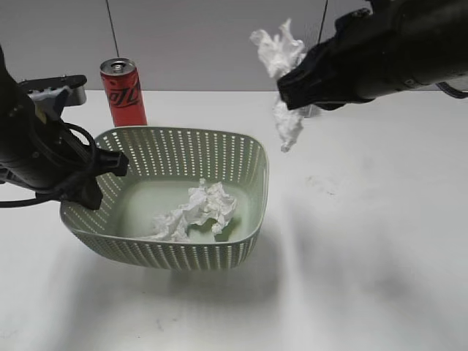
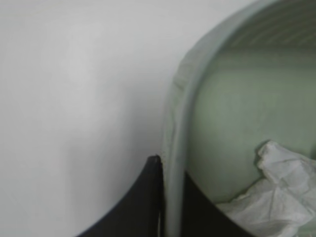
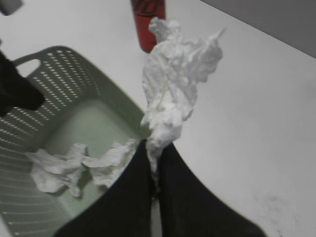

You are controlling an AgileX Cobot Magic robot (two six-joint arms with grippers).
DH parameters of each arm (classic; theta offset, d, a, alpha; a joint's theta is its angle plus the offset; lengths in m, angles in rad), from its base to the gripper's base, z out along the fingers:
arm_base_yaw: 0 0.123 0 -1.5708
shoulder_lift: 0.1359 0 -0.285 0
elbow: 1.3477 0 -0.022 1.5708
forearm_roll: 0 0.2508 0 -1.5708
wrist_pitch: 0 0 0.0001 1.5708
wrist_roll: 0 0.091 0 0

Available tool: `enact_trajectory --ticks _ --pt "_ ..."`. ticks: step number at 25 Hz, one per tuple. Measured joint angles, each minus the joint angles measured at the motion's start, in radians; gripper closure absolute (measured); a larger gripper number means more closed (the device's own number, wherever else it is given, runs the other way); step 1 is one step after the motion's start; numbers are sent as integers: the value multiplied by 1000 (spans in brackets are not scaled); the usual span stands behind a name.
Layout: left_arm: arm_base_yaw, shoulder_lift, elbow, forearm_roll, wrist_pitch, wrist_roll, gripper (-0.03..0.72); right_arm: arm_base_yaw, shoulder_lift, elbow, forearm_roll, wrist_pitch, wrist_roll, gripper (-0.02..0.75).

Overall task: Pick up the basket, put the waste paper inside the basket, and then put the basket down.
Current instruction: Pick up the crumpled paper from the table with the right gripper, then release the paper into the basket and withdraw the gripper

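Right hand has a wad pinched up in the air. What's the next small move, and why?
Probably carry the right hand leftward until it is over the basket, then open. Its wad hangs beyond the basket's right rim, above bare table, while the left hand holds the basket tilted up.

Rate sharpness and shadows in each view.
Exterior view: sharp; soft shadow on the table under the lifted basket. Left wrist view: blurred throughout, basket rim and paper soft. Right wrist view: held paper fairly crisp, right end effector and can softer.
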Motion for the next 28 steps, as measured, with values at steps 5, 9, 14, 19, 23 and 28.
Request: enact_trajectory --ticks 5,9,14,19,23,28 --pt "0 0 0 -14 -7 0 689 153 23 0 34 -78 -34 722" --pt "0 0 0 -35 -7 0 689 226 110 0 35 -128 -60 509" --pt "0 0 0 -45 -7 0 689 239 168 1 9 -131 -81 128" --pt "0 0 0 -55 -7 -5 689 183 148 -45 -84 -84 16 123" --pt "0 19 -50 -52 2 -20 689 2 116 -64 -120 48 74 138" --pt "0 154 -184 -51 42 -46 689 -212 35 -60 -186 241 81 146"
